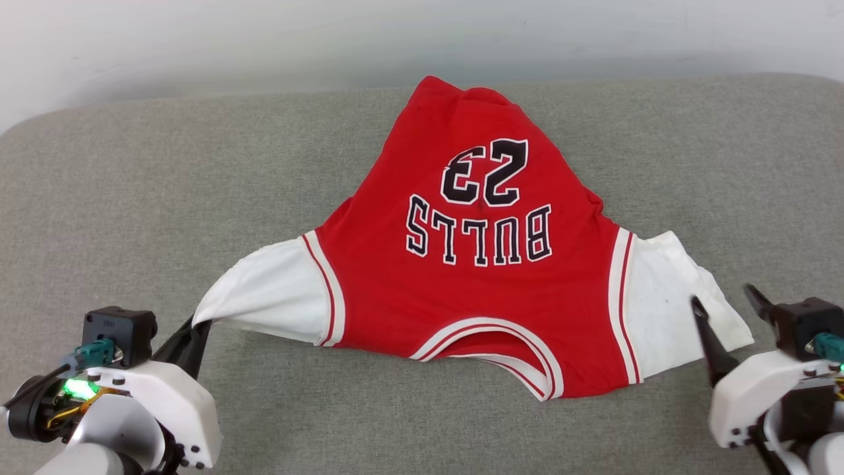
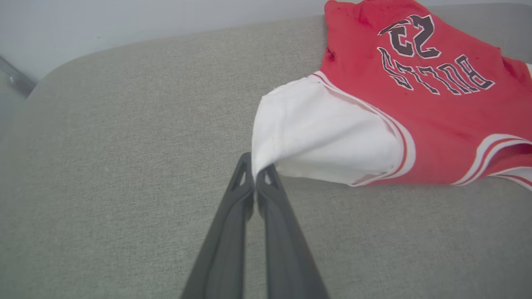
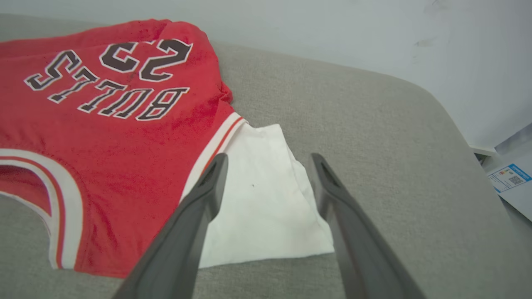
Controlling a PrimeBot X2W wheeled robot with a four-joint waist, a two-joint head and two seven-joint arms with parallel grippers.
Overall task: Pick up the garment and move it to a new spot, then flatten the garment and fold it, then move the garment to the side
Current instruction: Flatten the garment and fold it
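Garment (image 1: 475,290), a red jersey, lies print up on a grey cushion (image 1: 132,198). Left gripper (image 1: 198,326) pinches one white sleeve tip; right gripper (image 1: 723,298) hangs spread over the other sleeve, gripping nothing. A one-sided pull would likely skew or bunch the cloth, or the thin pinch could slip. Collar points toward the robot, hem away; long axis runs sleeve to sleeve

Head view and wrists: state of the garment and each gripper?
garment: spread print-up on the grey cushion, unfolded, far end bunched narrow.
left gripper: jaws shut on a white sleeve tip, sleeve drawn outward.
right gripper: jaws open over the other white sleeve, gripping nothing.
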